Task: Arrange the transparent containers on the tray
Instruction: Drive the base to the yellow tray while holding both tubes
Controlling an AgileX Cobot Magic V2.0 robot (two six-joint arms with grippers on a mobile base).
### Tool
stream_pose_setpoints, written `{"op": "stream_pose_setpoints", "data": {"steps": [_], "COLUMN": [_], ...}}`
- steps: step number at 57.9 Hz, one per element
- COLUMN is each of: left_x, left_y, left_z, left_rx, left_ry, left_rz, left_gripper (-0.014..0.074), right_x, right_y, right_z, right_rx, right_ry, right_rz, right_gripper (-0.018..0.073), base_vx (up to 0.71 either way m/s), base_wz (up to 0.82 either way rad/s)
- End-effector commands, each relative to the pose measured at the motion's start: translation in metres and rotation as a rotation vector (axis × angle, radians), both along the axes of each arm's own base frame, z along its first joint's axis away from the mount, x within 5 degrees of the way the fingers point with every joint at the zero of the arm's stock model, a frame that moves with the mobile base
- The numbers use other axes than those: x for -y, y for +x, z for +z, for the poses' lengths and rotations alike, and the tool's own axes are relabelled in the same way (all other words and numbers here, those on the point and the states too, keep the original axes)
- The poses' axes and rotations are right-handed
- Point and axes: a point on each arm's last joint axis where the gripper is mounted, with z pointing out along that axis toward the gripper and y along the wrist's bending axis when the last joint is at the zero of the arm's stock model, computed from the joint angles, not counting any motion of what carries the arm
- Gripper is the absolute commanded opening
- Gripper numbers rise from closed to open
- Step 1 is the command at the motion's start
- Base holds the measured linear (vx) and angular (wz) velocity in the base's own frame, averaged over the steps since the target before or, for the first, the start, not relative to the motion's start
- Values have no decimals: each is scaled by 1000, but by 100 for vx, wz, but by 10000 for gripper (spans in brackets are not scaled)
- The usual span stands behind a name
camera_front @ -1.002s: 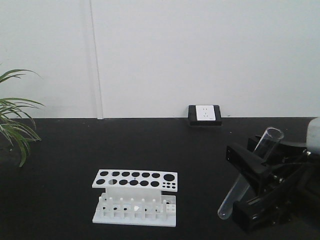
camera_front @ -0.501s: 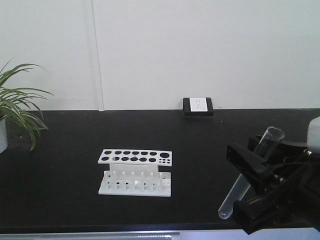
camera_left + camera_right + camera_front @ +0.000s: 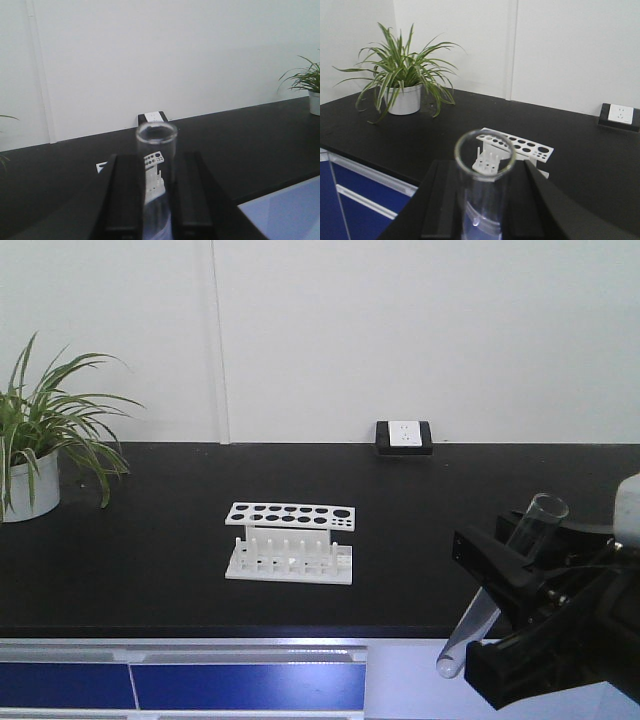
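Note:
A clear test tube slants across the right of the front view, rim up, with my right gripper shut on its middle. In the right wrist view the same tube stands between the black fingers, its open rim toward the camera, and the right gripper is shut on it. Another clear test tube stands between the black fingers of my left gripper, which is shut on it. The left arm does not show in the front view. The yellow tray is out of view.
A white rack with round holes stands mid-counter on the black counter, also seen as the rack. A potted plant is at the far left, a wall socket at the back. Blue cabinet fronts lie below the counter's front edge.
The whole view has drawn back from the counter: the rack looks smaller and farther, and the counter's front edge, blue fronts and plant pot have come into view. The right gripper still holds its tube.

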Motion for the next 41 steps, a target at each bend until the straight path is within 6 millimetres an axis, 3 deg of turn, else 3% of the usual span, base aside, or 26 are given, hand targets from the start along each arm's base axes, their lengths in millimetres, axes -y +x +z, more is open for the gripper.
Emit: {"op": "stream_pose_setpoints", "data": {"steps": [1,41], "left_x": [-1,-1], "left_y": [-3,-3], "left_z": [20,20], "left_rx": [110,110], "left_ry": [-58,-58], "left_rz": [-6,-6], "left_gripper": [128,128], "right_x": [0,0], "right_y": [-3,-3], "right_z": [10,10], "right_rx": [11,11], "right_ry": [40,40], "right_rz": [29,29], "right_gripper": [201,201], "base_vx": [-25,-26], "base_wz": [7,6]}}
